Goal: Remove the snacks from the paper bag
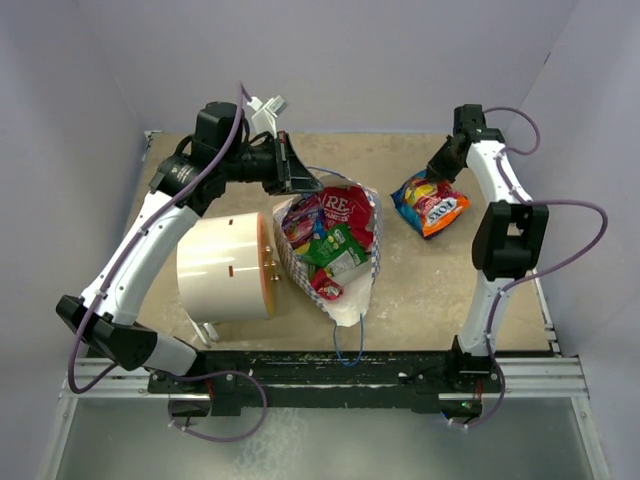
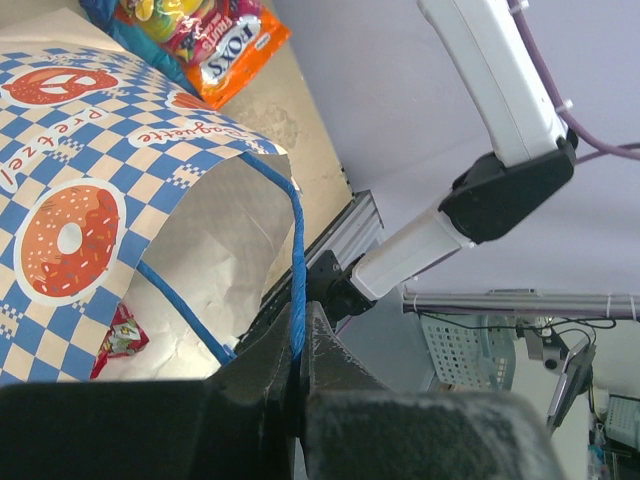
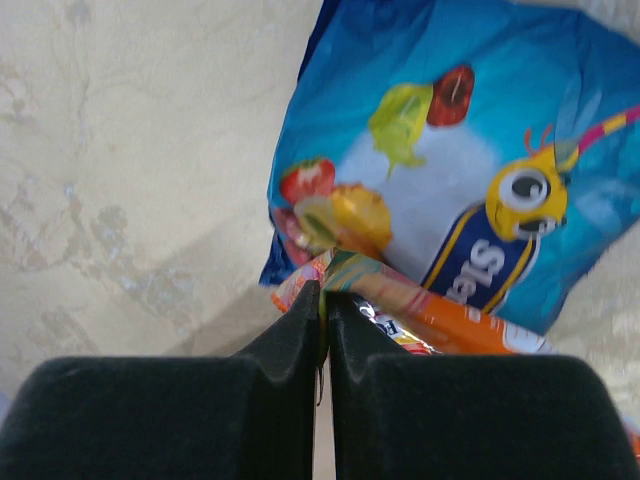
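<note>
The paper bag (image 1: pixel 350 300) stands mid-table with its mouth open upward. Snacks show in the mouth: a red packet (image 1: pixel 345 208), a green one (image 1: pixel 340 248) and a small red one (image 1: pixel 327 285). My left gripper (image 1: pixel 297 170) is at the bag's rim, shut on the blue cord handle (image 2: pixel 296 260), which runs between its fingertips (image 2: pixel 297 345). A blue and orange packet (image 3: pixel 440 320) is outside the bag at back right (image 1: pixel 430 205). My right gripper (image 3: pixel 323 295) has its jaws almost together on that packet's corner.
A big white cylinder with a tan face (image 1: pixel 225 268) lies just left of the bag. Walls close the table at the back and both sides. The right arm (image 2: pixel 500 120) rises along the right edge. A black rail (image 1: pixel 330 365) runs along the near edge.
</note>
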`<action>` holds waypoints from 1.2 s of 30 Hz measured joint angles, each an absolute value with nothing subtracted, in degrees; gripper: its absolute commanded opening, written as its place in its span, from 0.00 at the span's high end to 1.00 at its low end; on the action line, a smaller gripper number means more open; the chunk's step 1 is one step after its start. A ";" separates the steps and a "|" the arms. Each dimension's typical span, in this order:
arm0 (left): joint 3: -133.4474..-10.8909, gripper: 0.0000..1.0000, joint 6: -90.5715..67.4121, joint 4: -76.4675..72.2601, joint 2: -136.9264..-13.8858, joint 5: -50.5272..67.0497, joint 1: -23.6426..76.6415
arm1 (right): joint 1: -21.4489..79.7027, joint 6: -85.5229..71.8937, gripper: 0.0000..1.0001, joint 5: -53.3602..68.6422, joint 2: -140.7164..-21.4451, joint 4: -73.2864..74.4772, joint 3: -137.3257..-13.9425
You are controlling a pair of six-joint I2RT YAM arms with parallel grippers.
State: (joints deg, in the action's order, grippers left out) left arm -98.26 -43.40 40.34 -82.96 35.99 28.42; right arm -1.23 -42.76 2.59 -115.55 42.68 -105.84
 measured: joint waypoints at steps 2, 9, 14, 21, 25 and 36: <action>-98.26 1.00 -43.18 40.91 -82.96 35.99 28.53 | -1.96 -42.00 0.95 2.79 -118.63 41.60 -107.87; -98.26 1.00 -42.78 41.63 -82.94 35.97 28.67 | -3.49 -35.18 0.93 5.43 -127.50 39.18 -112.40; -98.26 1.00 -42.61 41.98 -82.94 35.77 28.67 | -4.19 -30.44 0.84 10.22 -128.62 34.39 -110.17; -98.26 1.00 -42.94 41.65 -82.91 35.81 28.67 | -4.69 -25.52 0.33 13.23 -127.66 30.65 -107.00; -98.26 1.00 -43.31 41.19 -82.91 35.81 28.67 | -4.69 -23.59 0.20 13.19 -123.98 32.38 -107.02; -97.78 1.00 -43.83 40.40 -82.81 35.79 28.67 | -4.14 -23.55 0.16 16.78 -93.62 32.08 -88.86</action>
